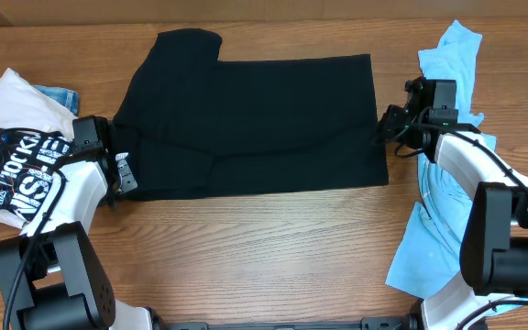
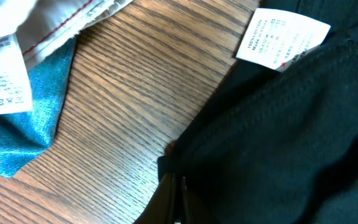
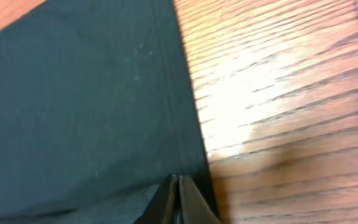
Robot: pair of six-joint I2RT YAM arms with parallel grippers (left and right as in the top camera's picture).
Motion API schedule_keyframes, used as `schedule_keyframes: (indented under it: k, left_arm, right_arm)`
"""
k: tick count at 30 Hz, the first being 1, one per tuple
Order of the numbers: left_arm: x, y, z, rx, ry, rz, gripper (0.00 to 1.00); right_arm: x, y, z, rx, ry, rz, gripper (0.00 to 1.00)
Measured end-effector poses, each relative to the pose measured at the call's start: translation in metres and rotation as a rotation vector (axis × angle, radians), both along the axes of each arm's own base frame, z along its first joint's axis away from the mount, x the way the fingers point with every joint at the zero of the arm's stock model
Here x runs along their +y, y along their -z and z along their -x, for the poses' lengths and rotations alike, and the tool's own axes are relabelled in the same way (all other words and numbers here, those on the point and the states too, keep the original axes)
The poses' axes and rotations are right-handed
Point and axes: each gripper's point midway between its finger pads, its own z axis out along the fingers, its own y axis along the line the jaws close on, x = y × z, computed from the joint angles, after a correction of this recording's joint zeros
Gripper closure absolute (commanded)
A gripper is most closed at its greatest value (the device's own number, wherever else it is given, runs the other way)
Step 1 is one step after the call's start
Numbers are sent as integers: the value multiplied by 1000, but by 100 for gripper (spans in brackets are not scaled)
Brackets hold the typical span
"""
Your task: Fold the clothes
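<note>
Now I see the black shirt spread mid-desk, left jaws pinching its left edge, right jaws empty just above its right hem. The blue shirt lies along the desk's right edge.

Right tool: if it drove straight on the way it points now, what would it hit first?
The black T-shirt: the right tool is shut just above its hem and points across the cloth, so more shirt likely comes first. Bare table lies just beside that line.

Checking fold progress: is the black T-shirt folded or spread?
Partly folded: the black T-shirt shows only one sleeve, and a layer's edge crosses its middle.
</note>
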Motion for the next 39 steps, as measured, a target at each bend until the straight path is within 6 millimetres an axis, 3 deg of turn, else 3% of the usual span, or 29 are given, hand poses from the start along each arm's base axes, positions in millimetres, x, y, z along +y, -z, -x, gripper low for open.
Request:
schedule_keyframes:
  k: [1, 3, 7, 12, 16, 20, 27, 29, 30, 32, 39]
  left_arm:
    - [0, 0, 0, 0, 0, 1, 96]
    - [-1, 0, 0, -1, 1, 4, 96]
    - [-2, 1, 0, -2, 3, 11, 95]
    - [-2, 1, 1, 3, 2, 9, 95]
    - [0, 0, 2, 8, -2, -3, 94]
    - [1, 0, 2, 9, -2, -5, 94]
    - [1, 0, 2, 10, -2, -6, 93]
    - [1, 0, 2, 10, -2, -6, 93]
    - [1, 0, 2, 10, -2, -6, 93]
    - [1, 0, 3, 13, -2, -5, 96]
    - [0, 3, 19, 77, -23, -6, 96]
  right_arm:
    - [-2, 0, 0, 2, 10, 11, 89]
    - [-10, 5, 6, 38, 48, 37, 58]
    - [-18, 17, 25, 139, 87, 71, 64]
    - [-16, 37, 80, 379, 85, 75, 64]
    - [-14, 42, 108, 499, 80, 71, 64]
    - [-8, 42, 118, 535, 59, 41, 64]
    - [7, 39, 115, 516, -7, -34, 65]
    - [9, 38, 118, 526, -20, -42, 73]
    - [10, 39, 119, 530, -28, -43, 87]
    - [10, 39, 121, 537, -33, -43, 96]
    - [-2, 41, 152, 669, 12, 24, 96]
